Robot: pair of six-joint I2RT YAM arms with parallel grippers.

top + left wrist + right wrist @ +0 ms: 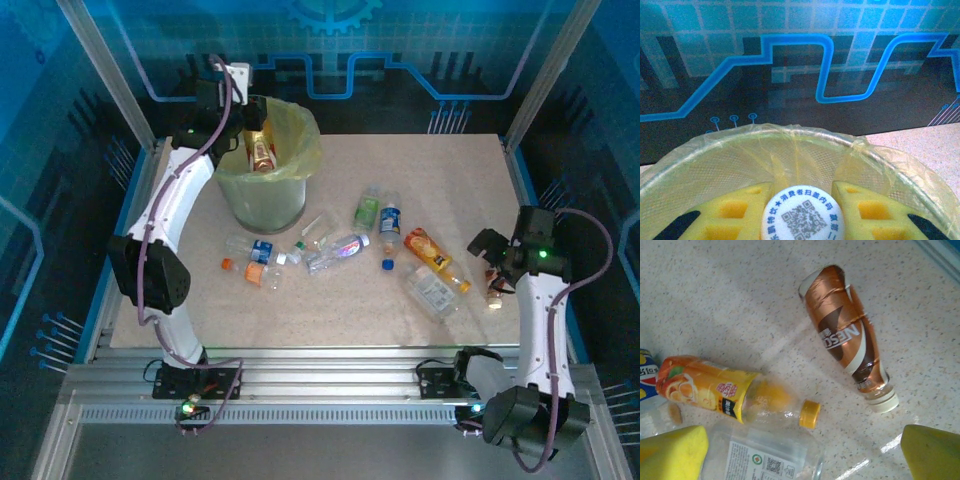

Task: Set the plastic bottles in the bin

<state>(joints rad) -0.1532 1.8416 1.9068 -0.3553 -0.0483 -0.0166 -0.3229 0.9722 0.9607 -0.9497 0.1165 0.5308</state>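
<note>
— What is the left hand [243, 115] doing?

— It is hanging over the bin [262, 205] at the far left of the tabletop [340, 315], closed on the top of a brown-labelled bottle [262, 150]. The white cap [801, 217] is sitting between the yellow pads [735, 212], and the body is dangling inside the bag-lined rim.

— And the other bottles?

— They are lying loose across the middle. A blue-labelled bottle [258, 250] is lying nearest the bin, then a green bottle [367, 210], then an orange bottle [430, 250] just beside a big clear bottle [432, 292].

— And the right hand?

— The right hand [802, 457] is hovering wide open and gripping nothing, low over the right side. There a copper-coloured bottle [847, 335] is lying near the orange bottle, its cap pointing to the near side.
</note>
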